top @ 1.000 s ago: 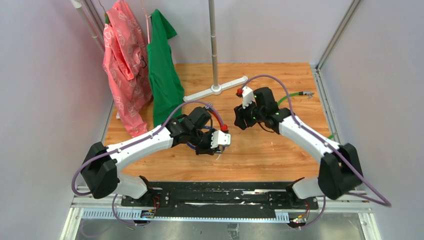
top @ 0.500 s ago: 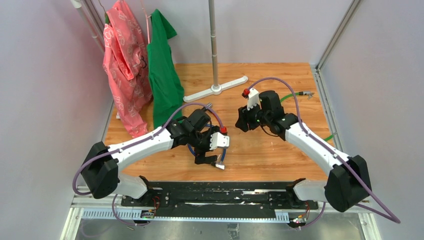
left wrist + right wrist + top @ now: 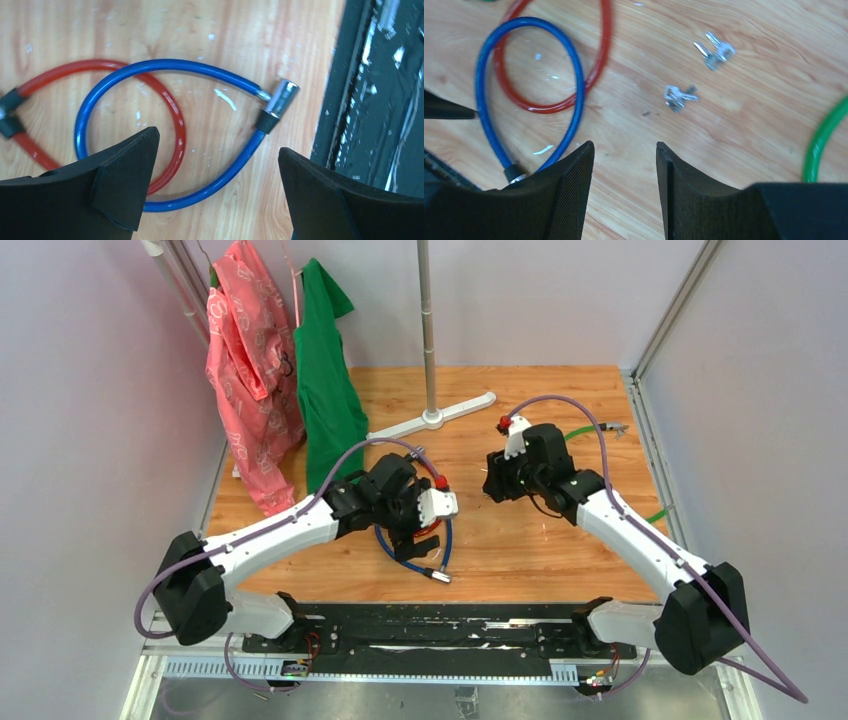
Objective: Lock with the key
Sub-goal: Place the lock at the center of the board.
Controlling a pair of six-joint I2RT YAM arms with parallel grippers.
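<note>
A blue cable lock (image 3: 125,72) lies looped on the wood, crossed over a red cable (image 3: 172,107), and its two ends are joined at the silver lock. My left gripper (image 3: 218,145) hovers above the loop, open with nothing between its fingers. From above, the blue loop (image 3: 400,560) sits just below the left gripper (image 3: 412,532). A tiny silvery key (image 3: 679,95) lies flat on the wood, with a second one (image 3: 716,52) beyond it. My right gripper (image 3: 624,146) is open and empty, above bare wood short of the keys.
A green cable (image 3: 824,140) curves along the right side. A stand's pole and white foot (image 3: 432,418) are at the back, with pink (image 3: 250,390) and green (image 3: 325,380) garments hanging back left. A black rail (image 3: 380,100) borders the near edge.
My left gripper has opened and let go of the blue cable, which now lies on the wood. My right gripper has shifted a little to the right.
</note>
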